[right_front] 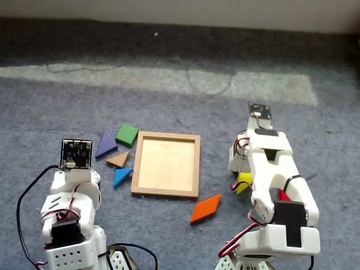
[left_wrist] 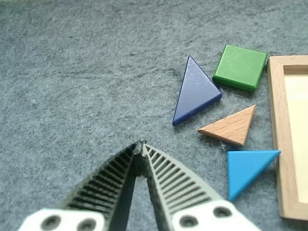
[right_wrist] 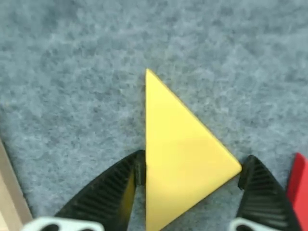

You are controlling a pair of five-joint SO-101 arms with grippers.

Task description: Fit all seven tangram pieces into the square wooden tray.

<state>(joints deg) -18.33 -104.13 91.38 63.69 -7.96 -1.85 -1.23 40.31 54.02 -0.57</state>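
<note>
Yellow, flat and sharp-cornered, the triangle (right_wrist: 178, 159) lies on the grey felted table (right_wrist: 72, 72) between the spread jaws of the right gripper (right_wrist: 195, 163), one jaw at its long straight edge, the other just beside the opposite corner, not yet clamped; it looks light, stiff and smooth-faced, so a pinch on edge and corner may let it pivot, and two flat edges would likely hold better; a red piece (right_wrist: 299, 178) sits just beside it; the left gripper (left_wrist: 141, 147) hangs over bare felt with its jaws closed on nothing; further off lie an orange parallelogram (right_front: 205, 208), a blue triangle (left_wrist: 245, 168), a bare-wood triangle (left_wrist: 233, 127), a dark blue triangle (left_wrist: 195, 94) and a green square (left_wrist: 239, 66), all thin blocks beside the pale wooden tray (right_front: 166, 136), which holds no piece yet
</note>
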